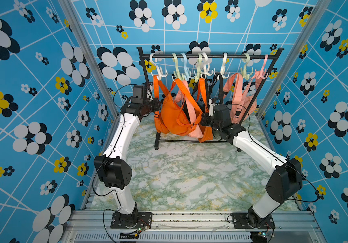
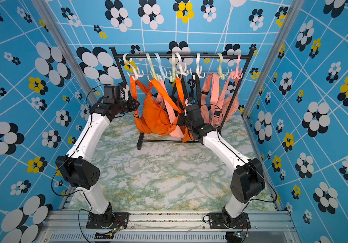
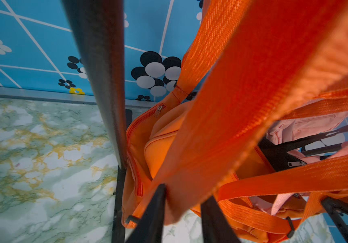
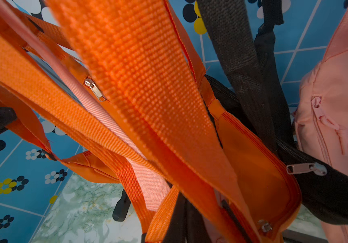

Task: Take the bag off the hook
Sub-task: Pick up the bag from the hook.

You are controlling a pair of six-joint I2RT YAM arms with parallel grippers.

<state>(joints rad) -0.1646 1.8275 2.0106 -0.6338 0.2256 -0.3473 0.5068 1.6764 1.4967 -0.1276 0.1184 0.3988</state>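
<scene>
Left pincer (image 3: 183,192) closing on orange strap (image 3: 242,94), right pincer (image 4: 186,208) pinched closed. Risk: strap snags neighbr straps (image 1: 186,92), drags hook (image 1: 158,70) off rail (image 1: 211,56) w/ bag (image 1: 172,117).

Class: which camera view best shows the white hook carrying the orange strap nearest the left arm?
A top view: the white hook hangs whole from the rail, with the orange strap on it. Both top views show this. The wrist views show no hook at all.
</scene>
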